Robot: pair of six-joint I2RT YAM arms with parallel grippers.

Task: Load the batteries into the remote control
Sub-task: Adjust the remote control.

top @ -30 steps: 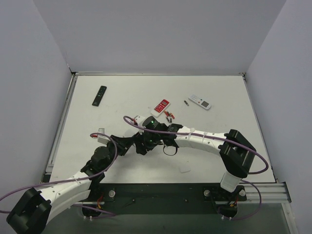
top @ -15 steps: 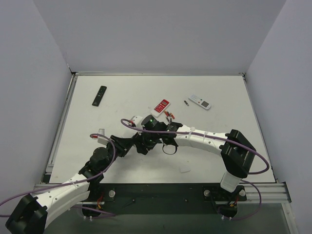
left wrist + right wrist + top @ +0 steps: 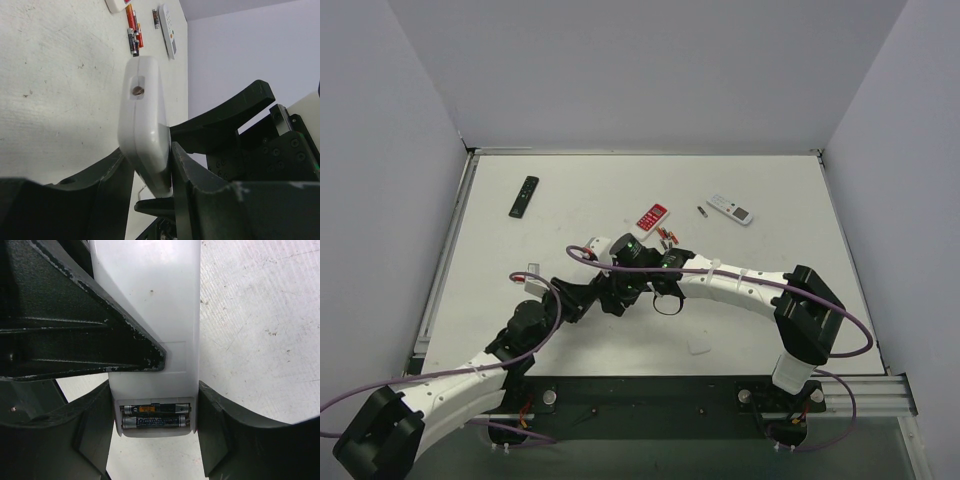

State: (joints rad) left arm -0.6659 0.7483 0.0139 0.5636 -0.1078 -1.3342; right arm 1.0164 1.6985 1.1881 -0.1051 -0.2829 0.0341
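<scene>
Your remote control is held above the counter, pretty much dead centre, right where both arms meet. Your right claw is pinching it across its width at the end with the open compartment. Two batteries sit side by side in there.

Your left claw has a finger on each side of the remote's thin edge. Honestly can't tell if it's squeezing or just off it.

From the claws:
- the loose batteries lie at 1 o'clock, just beside the red-and-white remote at 12
- a lone battery and another white remote sit at 2 o'clock
- the black remote is at 10, nearer the left edge

The walls stand along the far, left and right edges. Your widest bare stretch of counter is at 3 to 4 o'clock. A small white piece lies at 5, near the front edge.
</scene>
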